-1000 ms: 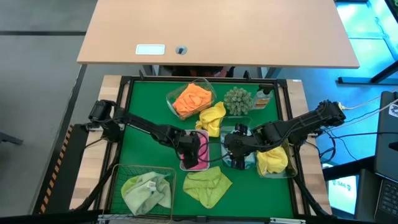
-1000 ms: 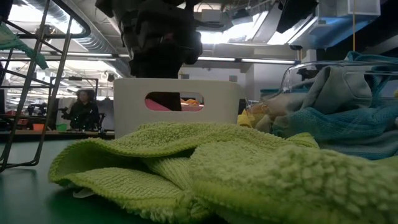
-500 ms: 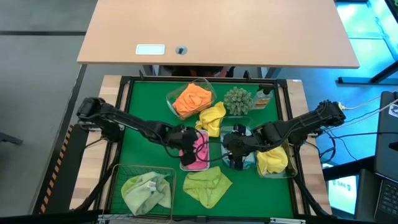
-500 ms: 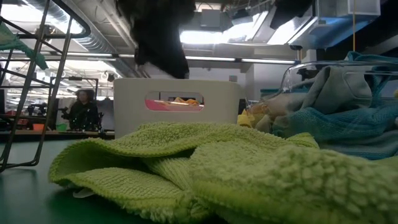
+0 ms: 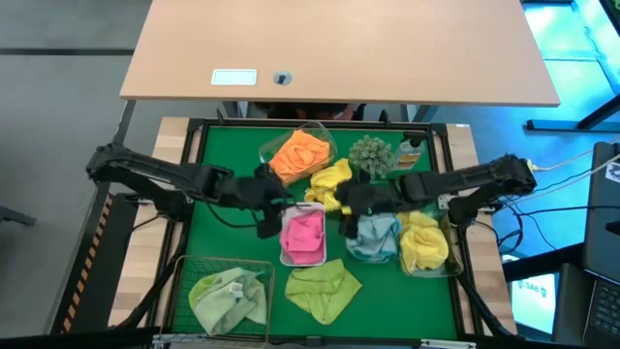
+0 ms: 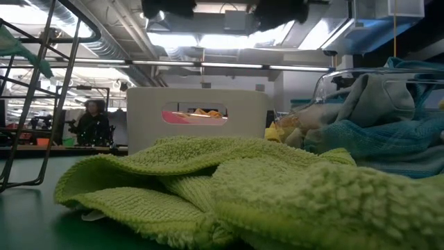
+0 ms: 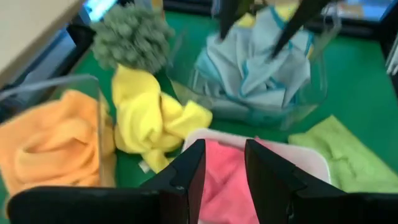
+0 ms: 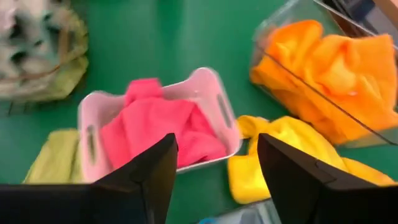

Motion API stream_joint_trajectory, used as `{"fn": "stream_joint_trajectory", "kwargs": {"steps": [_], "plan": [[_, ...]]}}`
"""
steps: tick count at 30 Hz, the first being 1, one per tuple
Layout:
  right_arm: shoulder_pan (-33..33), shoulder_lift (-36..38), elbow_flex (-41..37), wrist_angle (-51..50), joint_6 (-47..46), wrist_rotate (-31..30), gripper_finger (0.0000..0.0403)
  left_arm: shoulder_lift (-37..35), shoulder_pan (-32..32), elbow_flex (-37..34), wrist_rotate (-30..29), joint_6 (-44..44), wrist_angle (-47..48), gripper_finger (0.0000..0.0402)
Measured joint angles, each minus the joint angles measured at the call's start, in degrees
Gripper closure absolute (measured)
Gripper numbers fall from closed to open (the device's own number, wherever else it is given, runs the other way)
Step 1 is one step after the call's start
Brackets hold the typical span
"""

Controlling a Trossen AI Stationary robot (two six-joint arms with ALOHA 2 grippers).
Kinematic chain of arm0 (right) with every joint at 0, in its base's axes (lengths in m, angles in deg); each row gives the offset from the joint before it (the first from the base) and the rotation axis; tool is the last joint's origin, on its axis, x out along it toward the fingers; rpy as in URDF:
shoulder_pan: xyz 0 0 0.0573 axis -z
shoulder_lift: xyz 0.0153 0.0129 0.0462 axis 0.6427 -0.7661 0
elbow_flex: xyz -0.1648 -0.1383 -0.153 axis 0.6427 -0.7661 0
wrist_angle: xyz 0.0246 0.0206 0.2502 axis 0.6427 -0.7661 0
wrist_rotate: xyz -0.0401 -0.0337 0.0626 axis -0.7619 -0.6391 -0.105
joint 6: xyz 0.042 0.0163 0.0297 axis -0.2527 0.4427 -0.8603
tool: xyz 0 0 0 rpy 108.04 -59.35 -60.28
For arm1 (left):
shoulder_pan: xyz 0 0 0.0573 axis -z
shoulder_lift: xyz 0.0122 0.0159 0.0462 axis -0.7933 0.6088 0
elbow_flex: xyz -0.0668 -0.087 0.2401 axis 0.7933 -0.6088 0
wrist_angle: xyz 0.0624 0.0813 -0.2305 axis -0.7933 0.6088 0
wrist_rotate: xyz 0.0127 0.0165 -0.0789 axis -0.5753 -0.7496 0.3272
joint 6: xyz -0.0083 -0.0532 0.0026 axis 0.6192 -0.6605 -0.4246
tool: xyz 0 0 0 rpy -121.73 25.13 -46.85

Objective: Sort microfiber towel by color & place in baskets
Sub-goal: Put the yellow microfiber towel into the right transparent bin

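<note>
The loose yellow fuzzy towel (image 5: 331,183) lies on the green mat just beyond the white rounded tray (image 5: 302,258) of pink cloth (image 5: 303,234), beside the clear tub of orange towels (image 5: 296,155) and in front of the spiky grey-green plant (image 5: 370,155); it looks like your next pick. A lime green towel (image 5: 323,288) also lies unsorted on the near mat, right of the dark wire basket (image 5: 221,294). Your right gripper (image 5: 347,199) hovers just right of the yellow towel, jaws parted and empty, above the far edge of the clear tub of teal-blue cloths (image 5: 376,236). Your left gripper (image 5: 270,191) hangs just left of it, fingers slightly apart and grasping nothing. Take the yellow one with the right arm, since the clear tub of yellow towels (image 5: 426,245) sits on that side. Come down on the bunched middle, pinch a thick fold, and lift straight up so it clears the plant and tub rims. Keep the left arm back to avoid crowding.
</note>
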Motion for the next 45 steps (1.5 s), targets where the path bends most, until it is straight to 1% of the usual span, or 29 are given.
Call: {"fn": "stream_joint_trajectory", "kwargs": {"steps": [5,8,15,22,27,31,38,45], "plan": [[6.6,-0.9,0.0,-0.1,6.0,1.1,0.0180,-4.8,-1.3,0.0,0.1,2.1,0.3,0.0296],[9.9,-1.8,0.0,-0.2,10.2,1.5,0.0180,-6.2,-1.7,0.1,0.1,3.1,0.4,0.0296],[17.1,-6.1,0.0,-0.2,16.2,3.2,0.0180,-6.5,-2.1,0.1,0.1,4.4,0.6,0.0296],[22.1,-12.3,0.0,-0.1,20.6,8.6,0.0180,-6.5,-2.1,0.1,-0.1,5.7,0.5,0.0296],[23.7,-17.1,0.0,-0.1,22.5,9.6,0.0180,-6.5,-2.1,0.1,-0.1,5.7,0.5,0.0296],[23.6,-20.3,0.0,0.1,24.2,9.6,0.0180,-6.5,-2.1,0.1,-0.1,5.8,0.5,0.0296],[23.5,-25.7,0.0,0.4,24.3,9.6,0.0180,-6.5,-2.1,0.0,-0.1,6.1,0.5,0.0296],[23.5,-28.2,0.3,0.6,24.1,9.6,0.0180,-6.5,-2.1,0.0,-0.1,6.2,0.5,0.0296]]}}
